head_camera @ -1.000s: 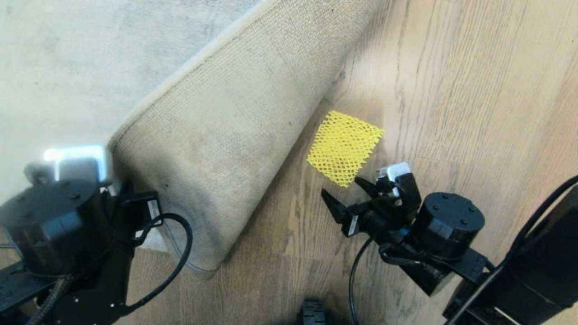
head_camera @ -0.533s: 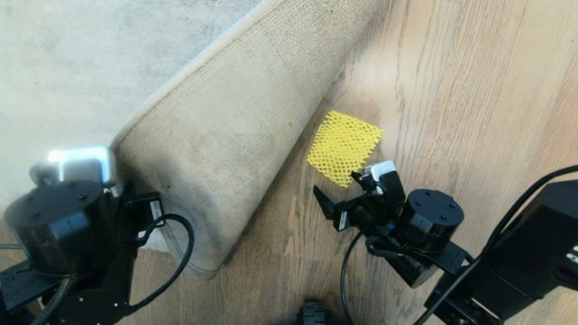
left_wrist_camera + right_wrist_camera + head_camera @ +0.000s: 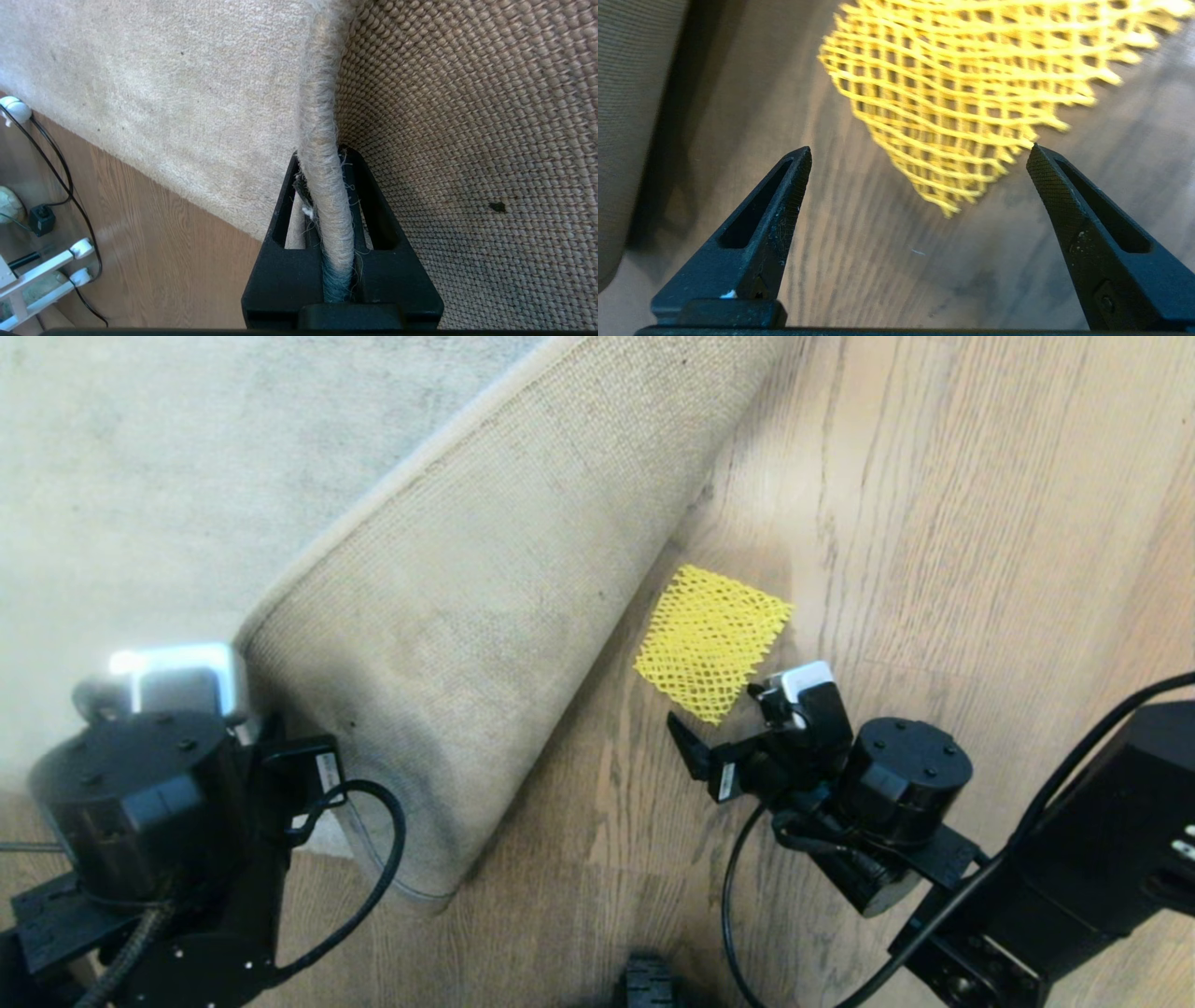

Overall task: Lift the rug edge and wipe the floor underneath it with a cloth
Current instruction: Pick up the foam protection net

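Note:
The rug edge (image 3: 467,644) is folded back over the pale grey rug (image 3: 187,457), beige woven backing up. My left gripper (image 3: 322,154) is shut on the bound rug edge (image 3: 320,116); in the head view its wrist hides the fingers at the lower left. The yellow mesh cloth (image 3: 711,639) lies flat on the bared wood floor (image 3: 934,523) beside the fold. My right gripper (image 3: 714,709) stands open just short of the cloth's near corner. In the right wrist view the cloth (image 3: 966,88) lies ahead of the right gripper (image 3: 920,149), its corner reaching between the tips, nothing gripped.
A black part of the base (image 3: 646,985) shows at the bottom edge. My right arm's dark link (image 3: 1074,887) fills the lower right. In the left wrist view, black cables (image 3: 60,172) and a white frame (image 3: 42,261) sit on the floor beyond the rug.
The right gripper has edged a little nearer the cloth's near corner and its jaws have opened slightly wider. The left gripper keeps its hold on the rug edge.

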